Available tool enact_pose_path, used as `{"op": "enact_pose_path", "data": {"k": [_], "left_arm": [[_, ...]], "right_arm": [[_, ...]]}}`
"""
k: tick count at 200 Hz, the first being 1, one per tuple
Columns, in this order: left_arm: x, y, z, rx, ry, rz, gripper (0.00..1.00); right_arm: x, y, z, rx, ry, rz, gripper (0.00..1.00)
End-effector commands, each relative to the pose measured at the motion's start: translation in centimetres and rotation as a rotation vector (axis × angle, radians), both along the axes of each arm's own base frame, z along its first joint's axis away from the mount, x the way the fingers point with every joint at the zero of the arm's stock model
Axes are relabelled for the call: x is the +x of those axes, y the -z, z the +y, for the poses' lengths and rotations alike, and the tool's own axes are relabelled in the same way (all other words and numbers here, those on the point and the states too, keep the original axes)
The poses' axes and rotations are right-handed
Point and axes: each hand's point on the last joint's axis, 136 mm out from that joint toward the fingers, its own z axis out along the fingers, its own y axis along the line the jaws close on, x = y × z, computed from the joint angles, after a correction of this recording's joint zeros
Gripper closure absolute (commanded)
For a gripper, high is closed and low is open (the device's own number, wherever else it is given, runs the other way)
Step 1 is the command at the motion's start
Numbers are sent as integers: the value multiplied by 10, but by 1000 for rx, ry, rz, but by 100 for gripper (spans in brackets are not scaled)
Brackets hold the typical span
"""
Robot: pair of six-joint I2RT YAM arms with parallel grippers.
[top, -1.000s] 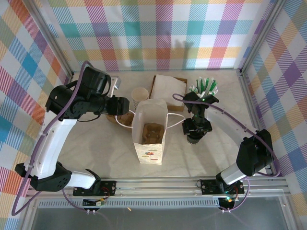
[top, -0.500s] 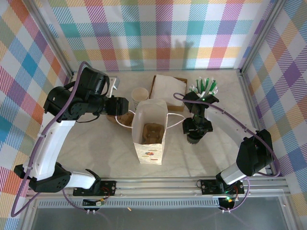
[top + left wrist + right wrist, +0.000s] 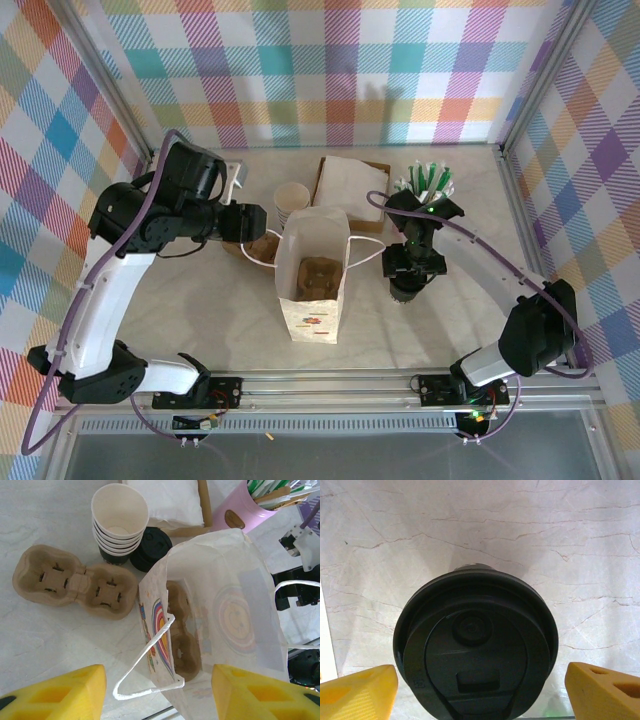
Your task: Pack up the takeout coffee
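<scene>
Black-lidded coffee (image 3: 475, 645) is standing outside bag (image 3: 240, 610), unpacked | right claw (image 3: 480, 682) is straddling it, fingers apart | left claw (image 3: 157, 675) is gaping beside bag

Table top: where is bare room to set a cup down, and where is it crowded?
Bare: the near strip of table either side of the paper bag. Crowded: the back, with cup stack, napkin box and pink cup.

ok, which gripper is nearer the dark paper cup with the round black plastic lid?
Right. The right gripper hangs directly over the cup, fingers flanking it; the left gripper is beyond the white paper bag.
</scene>
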Motion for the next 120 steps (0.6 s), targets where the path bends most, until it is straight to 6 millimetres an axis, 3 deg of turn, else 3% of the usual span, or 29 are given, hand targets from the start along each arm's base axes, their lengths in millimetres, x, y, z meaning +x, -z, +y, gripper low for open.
{"op": "enact_pose_path", "data": {"k": [1, 120], "left_arm": [[-2, -2, 8, 1, -26, -11, 42], [-1, 0, 8, -1, -28, -10, 42]], "right_arm": [[-9, 0, -5, -23, 51, 20, 15], [-11, 4, 3, -23, 139, 55, 16]]}}
